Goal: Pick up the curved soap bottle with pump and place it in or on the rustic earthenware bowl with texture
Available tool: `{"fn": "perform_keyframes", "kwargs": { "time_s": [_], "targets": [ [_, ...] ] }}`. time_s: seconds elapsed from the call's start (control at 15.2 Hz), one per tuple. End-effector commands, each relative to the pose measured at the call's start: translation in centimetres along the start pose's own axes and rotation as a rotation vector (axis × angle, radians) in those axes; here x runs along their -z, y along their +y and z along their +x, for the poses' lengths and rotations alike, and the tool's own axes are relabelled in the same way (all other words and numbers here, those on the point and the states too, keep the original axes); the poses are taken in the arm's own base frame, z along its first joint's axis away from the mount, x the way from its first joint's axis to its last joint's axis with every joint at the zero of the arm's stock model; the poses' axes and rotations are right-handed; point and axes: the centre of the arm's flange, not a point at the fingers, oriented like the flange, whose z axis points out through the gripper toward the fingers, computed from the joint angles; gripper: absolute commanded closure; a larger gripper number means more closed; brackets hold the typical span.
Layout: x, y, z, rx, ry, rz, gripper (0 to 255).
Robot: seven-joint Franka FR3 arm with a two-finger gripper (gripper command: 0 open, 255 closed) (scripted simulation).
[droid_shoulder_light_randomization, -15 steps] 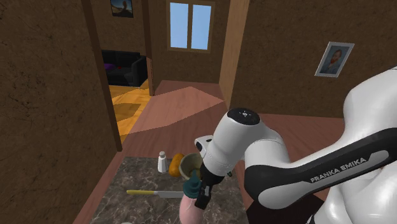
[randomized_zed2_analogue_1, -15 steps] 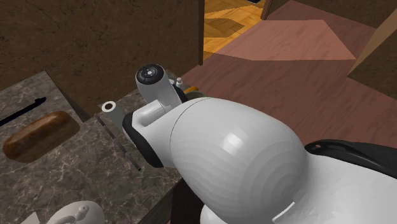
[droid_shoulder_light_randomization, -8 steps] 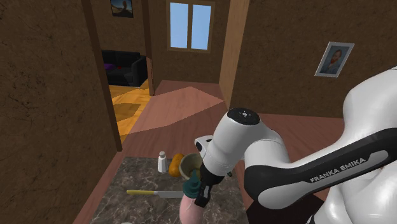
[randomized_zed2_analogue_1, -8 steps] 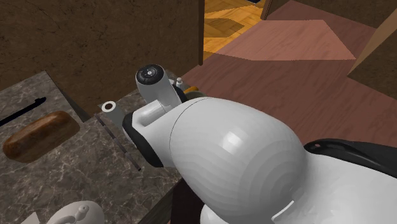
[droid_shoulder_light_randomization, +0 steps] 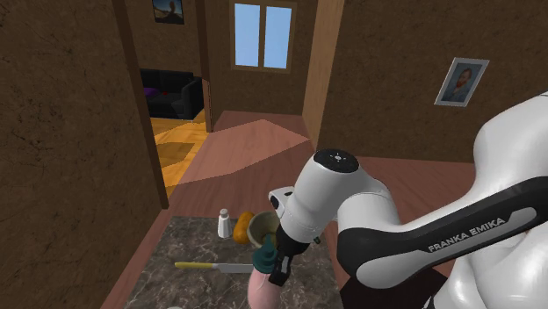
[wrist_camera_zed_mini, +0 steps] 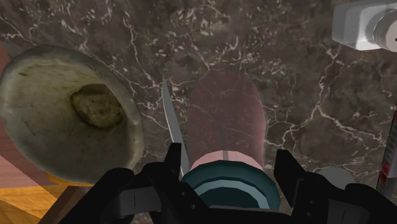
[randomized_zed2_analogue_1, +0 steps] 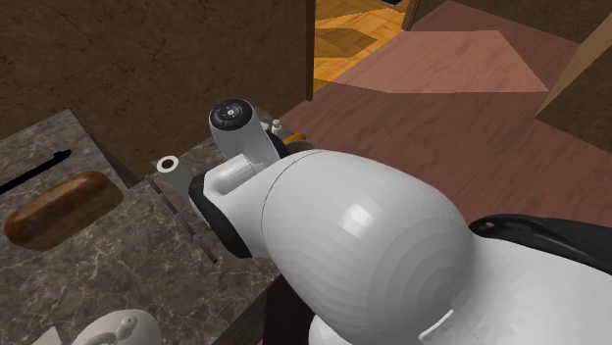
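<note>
A pink curved soap bottle [wrist_camera_zed_mini: 224, 121] with a teal pump collar [wrist_camera_zed_mini: 229, 191] stands upright on the dark marbled counter [wrist_camera_zed_mini: 305, 108]. My gripper [wrist_camera_zed_mini: 229, 170] comes down over its top, and the black fingers [wrist_camera_zed_mini: 174, 160] stand open on either side of the collar, so it is not yet shut on the bottle. Close beside the bottle is the rough olive-tan earthenware bowl [wrist_camera_zed_mini: 60, 121], with a brown lump inside it. In the shoulder view the bottle [droid_shoulder_light_randomization: 259, 287] is under the gripper [droid_shoulder_light_randomization: 276, 263], and the bowl [droid_shoulder_light_randomization: 261, 228] sits just behind them.
A knife [droid_shoulder_light_randomization: 211, 266] with a yellow handle lies between bottle and bowl, its blade [wrist_camera_zed_mini: 170, 118] along the bottle's side. A white shaker [droid_shoulder_light_randomization: 224, 224] and an orange item [droid_shoulder_light_randomization: 241, 218] stand near the bowl. A bread loaf [randomized_zed2_analogue_1: 61, 206] lies farther along the counter.
</note>
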Motion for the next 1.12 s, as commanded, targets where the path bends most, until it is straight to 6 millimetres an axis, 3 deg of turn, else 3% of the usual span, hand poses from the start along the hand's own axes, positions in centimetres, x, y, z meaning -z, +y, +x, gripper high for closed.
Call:
{"fn": "perform_keyframes", "kwargs": {
  "time_s": [0.0, 1.06],
  "targets": [
    [0.5, 0.0, 0.1, 0.000, -0.001, 0.000, 255],
    [8.7, 0.5, 2.0, 0.000, -0.001, 0.000, 255]
  ]
}}
